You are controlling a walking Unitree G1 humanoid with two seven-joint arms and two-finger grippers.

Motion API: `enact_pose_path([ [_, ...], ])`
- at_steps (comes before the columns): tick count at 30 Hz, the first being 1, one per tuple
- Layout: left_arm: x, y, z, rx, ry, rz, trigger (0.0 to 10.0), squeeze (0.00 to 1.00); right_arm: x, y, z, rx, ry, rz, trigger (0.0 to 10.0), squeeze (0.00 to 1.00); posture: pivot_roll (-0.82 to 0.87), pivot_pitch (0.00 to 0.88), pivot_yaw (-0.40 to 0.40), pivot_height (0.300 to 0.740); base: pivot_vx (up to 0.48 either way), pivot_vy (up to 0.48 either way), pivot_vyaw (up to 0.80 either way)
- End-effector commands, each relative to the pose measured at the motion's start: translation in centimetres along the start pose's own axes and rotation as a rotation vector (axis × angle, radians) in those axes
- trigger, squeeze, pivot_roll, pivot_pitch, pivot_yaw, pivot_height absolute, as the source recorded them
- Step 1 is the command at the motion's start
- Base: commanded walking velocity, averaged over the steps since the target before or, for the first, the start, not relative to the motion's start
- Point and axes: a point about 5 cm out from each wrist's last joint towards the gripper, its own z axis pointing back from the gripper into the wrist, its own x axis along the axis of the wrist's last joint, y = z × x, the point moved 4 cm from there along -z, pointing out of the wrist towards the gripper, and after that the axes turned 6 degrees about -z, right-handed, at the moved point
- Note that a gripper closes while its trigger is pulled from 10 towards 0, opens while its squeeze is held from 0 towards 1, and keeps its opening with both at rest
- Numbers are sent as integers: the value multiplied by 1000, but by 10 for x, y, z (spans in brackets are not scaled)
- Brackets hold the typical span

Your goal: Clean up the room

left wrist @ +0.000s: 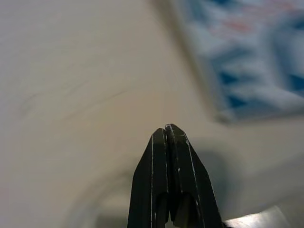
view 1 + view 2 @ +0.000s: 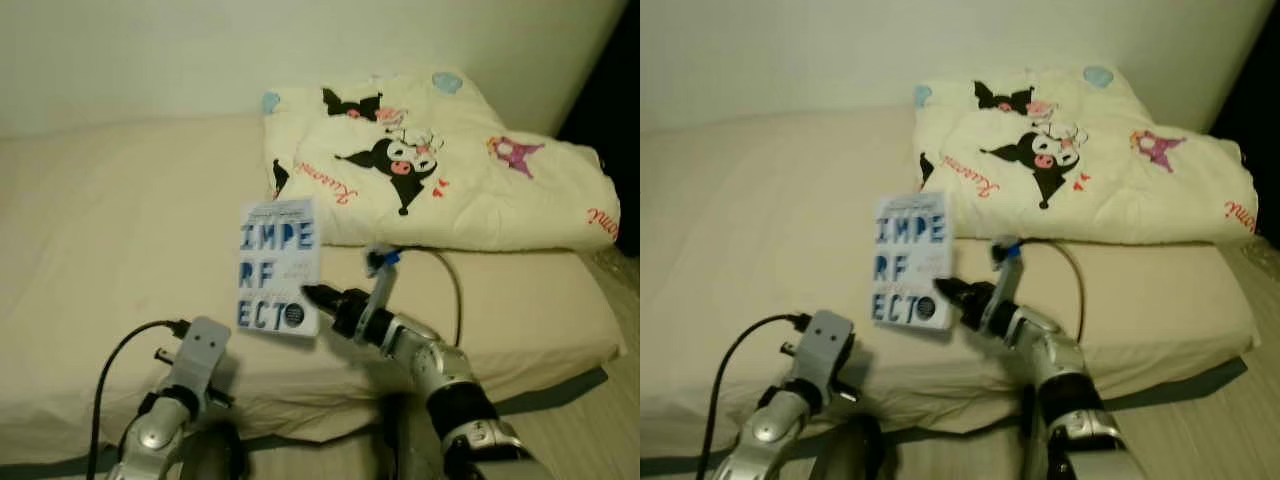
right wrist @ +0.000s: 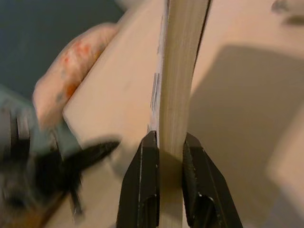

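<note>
A white book [image 2: 279, 266] with big blue letters on its cover is held up above the beige bed [image 2: 110, 230], its cover facing me. My right gripper [image 2: 312, 297] is shut on the book's lower right corner. In the right wrist view the page edge [image 3: 178, 85] runs between the two black fingers [image 3: 142, 185], which clamp it from both sides. My left gripper [image 1: 166, 135] is shut with nothing in it and hovers low over the mattress near the book [image 1: 247, 52]. The left arm [image 2: 185, 385] reaches up at the bed's front edge.
A folded cream quilt [image 2: 430, 160] with cartoon prints lies at the back right of the bed. A pale wall [image 2: 200, 50] runs behind the bed. The mattress's front edge [image 2: 330, 425] drops to the floor, and a dark gap [image 2: 610, 90] lies at the far right.
</note>
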Motion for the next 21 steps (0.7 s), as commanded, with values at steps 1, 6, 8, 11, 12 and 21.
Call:
enact_pose_path([
  [1,-14,12,4,44,41,23,10000,0,7,18,-1,83,-8,63,10000,0,-36,111,33,550,0,0,0],
  [6,-20,32,5,139,69,102,10000,0,38,8,14,-88,-112,297,10000,0,-45,100,28,550,0,0,0],
  [8,-21,35,6,156,74,126,10000,0,45,-4,20,-190,-109,397,10000,0,-45,100,28,550,0,0,0],
  [11,-24,41,9,192,86,161,10000,0,56,-18,32,-308,-144,477,10000,0,-52,97,27,550,0,0,0],
  [12,-24,41,9,192,86,161,10000,0,56,-18,32,-308,-144,477,10000,0,-52,97,27,550,0,0,0],
  [21,0,33,7,257,-6,238,10000,0,41,-44,58,-573,-173,456,10000,0,-57,92,23,550,0,0,0],
])
